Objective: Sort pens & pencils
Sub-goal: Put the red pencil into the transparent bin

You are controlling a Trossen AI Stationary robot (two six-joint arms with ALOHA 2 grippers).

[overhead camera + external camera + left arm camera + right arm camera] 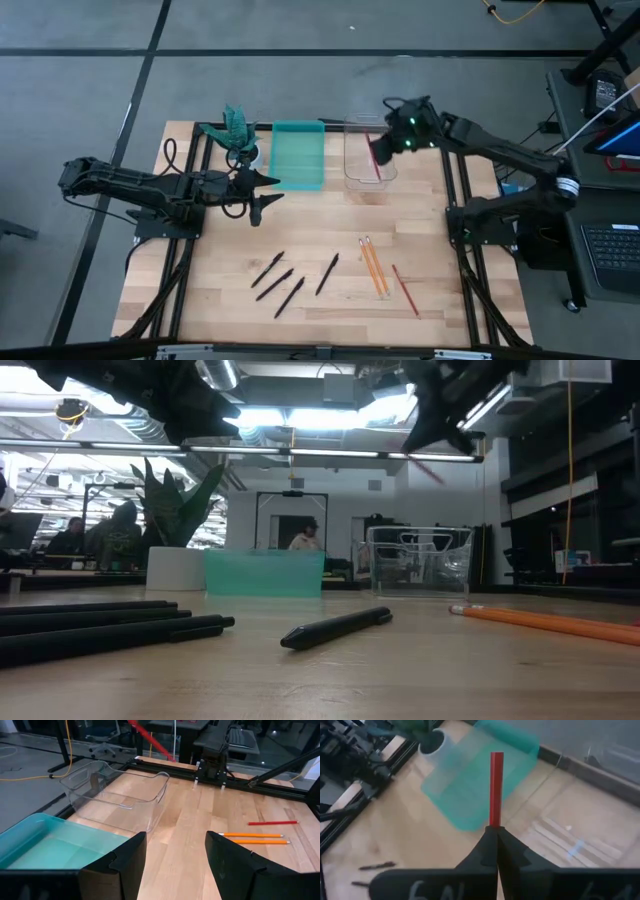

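Right gripper [384, 148] clamped on a red pencil [377, 152], directly over the clear bin [352, 160], pencil tilted along the bin's length.

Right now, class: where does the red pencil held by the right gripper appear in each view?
High view: red pencil over the clear bin.
Low view: upper right, above the bin.
Left wrist view: top centre.
Right wrist view: centre, in the right gripper.
Shared landmark: the clear bin.
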